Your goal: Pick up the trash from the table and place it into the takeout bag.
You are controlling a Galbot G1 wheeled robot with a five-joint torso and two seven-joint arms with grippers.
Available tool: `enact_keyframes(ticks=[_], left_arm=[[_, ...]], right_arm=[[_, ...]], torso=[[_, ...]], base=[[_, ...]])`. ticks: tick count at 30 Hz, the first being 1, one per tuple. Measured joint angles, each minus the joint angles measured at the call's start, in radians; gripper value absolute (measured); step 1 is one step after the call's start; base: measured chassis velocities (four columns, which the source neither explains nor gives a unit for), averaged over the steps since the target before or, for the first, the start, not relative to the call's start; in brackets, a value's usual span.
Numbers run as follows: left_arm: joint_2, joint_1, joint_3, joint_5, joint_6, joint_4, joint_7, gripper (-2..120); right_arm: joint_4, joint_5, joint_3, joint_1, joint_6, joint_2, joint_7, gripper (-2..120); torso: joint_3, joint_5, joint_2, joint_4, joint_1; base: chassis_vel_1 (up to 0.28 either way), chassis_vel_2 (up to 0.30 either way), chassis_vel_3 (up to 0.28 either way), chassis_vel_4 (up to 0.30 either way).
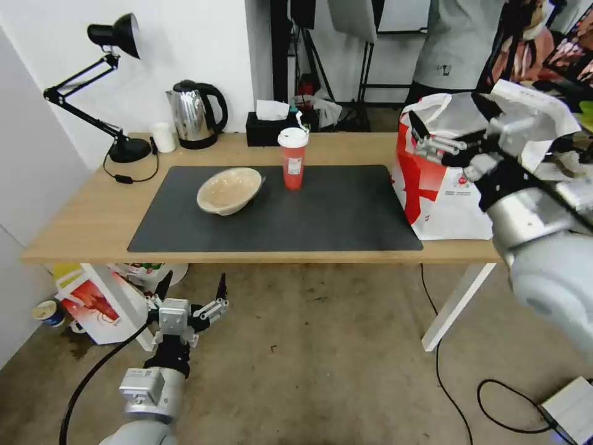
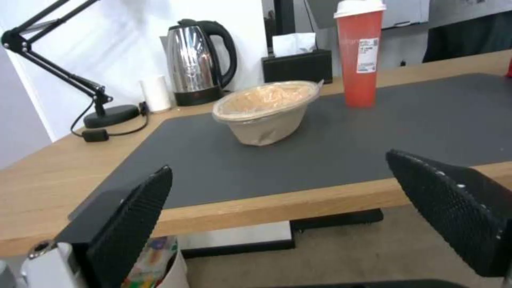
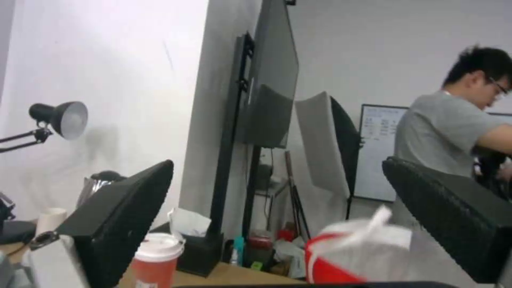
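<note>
On the dark grey mat [image 1: 346,216] of the light-wood table [image 1: 80,216], a beige shallow bowl [image 1: 228,190] [image 2: 269,110] lies tilted left of centre. A red drink cup with a white lid [image 1: 293,159] [image 2: 360,52] [image 3: 156,262] stands upright behind and to the right of it. The takeout bag [image 1: 441,198] [image 3: 352,256], white with a red pattern and foil lining, stands open at the table's right end. My right gripper [image 1: 446,118] [image 3: 277,166] hovers over the bag's mouth, open and empty. My left gripper [image 1: 194,278] [image 2: 280,162] is held in front of the table's front edge, open and facing the bowl.
Along the back edge stand a black desk lamp [image 1: 126,149], a steel kettle [image 1: 194,114], a small white cup [image 1: 163,137] and a black tissue box [image 1: 272,127]. A smaller white-and-red bag [image 1: 99,303] sits on the floor under the table's left end. Cables cross the floor at right.
</note>
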Motion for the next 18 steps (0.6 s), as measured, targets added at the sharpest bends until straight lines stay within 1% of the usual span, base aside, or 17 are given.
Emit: enact_keyframes(ticks=[2,4,6,7,8,9,10,11,12,15,16,18], left_arm=[[0.000,0.000,0.000,0.000,0.000,0.000,0.000,100],[0.000,0.000,0.000,0.000,0.000,0.000,0.000,100],[0.000,0.000,0.000,0.000,0.000,0.000,0.000,100],[0.000,0.000,0.000,0.000,0.000,0.000,0.000,100],[0.000,0.000,0.000,0.000,0.000,0.000,0.000,100],[0.000,0.000,0.000,0.000,0.000,0.000,0.000,100],[0.000,0.000,0.000,0.000,0.000,0.000,0.000,100],[0.000,0.000,0.000,0.000,0.000,0.000,0.000,100],[0.000,0.000,0.000,0.000,0.000,0.000,0.000,100],[0.000,0.000,0.000,0.000,0.000,0.000,0.000,100],[0.000,0.000,0.000,0.000,0.000,0.000,0.000,100],[0.000,0.000,0.000,0.000,0.000,0.000,0.000,100]], right_arm=[[0.005,-0.010,0.006,-0.016,0.004,0.010,0.000,100],[0.041,-0.083,0.043,-0.126,0.032,0.083,-0.002,100],[0.055,-0.127,0.052,-0.174,0.050,0.121,-0.006,100],[0.055,-0.127,0.052,-0.174,0.050,0.121,-0.006,100],[0.064,-0.174,0.053,-0.216,0.073,0.157,-0.016,100],[0.066,-0.214,0.052,-0.250,0.100,0.190,-0.026,100],[0.066,-0.266,0.042,-0.295,0.139,0.238,-0.044,100],[0.066,-0.266,0.042,-0.295,0.139,0.238,-0.044,100],[0.063,-0.318,0.027,-0.330,0.172,0.285,-0.054,100],[0.048,-0.412,-0.007,-0.390,0.223,0.367,-0.070,100],[0.048,-0.412,-0.007,-0.390,0.223,0.367,-0.070,100],[0.042,-0.452,-0.020,-0.418,0.247,0.404,-0.078,100]], torso=[[0.000,0.0001,0.000,-0.0001,0.000],[0.000,-0.0003,0.000,0.0000,0.000],[0.000,-0.0001,0.000,0.0000,0.000],[0.000,-0.0001,0.000,0.0000,0.000],[0.000,-0.0002,0.000,-0.0001,0.000],[0.000,-0.0003,0.000,0.0001,0.000],[0.000,-0.0001,0.000,-0.0001,0.000],[0.000,-0.0001,0.000,-0.0001,0.000],[0.000,-0.0001,0.000,-0.0002,0.000],[0.000,-0.0002,0.000,-0.0001,0.000],[0.000,-0.0002,0.000,-0.0001,0.000],[0.000,-0.0001,0.000,0.0001,0.000]], base=[[0.000,0.000,0.000,0.000],[0.000,0.000,0.000,0.000],[0.000,0.000,0.000,0.000],[0.000,0.000,0.000,0.000],[0.000,0.000,0.000,0.000],[0.000,0.000,0.000,0.000],[0.000,0.000,0.000,0.000],[0.000,0.000,0.000,0.000],[0.000,0.000,0.000,0.000],[0.000,0.000,0.000,0.000],[0.000,0.000,0.000,0.000],[0.000,0.000,0.000,0.000]])
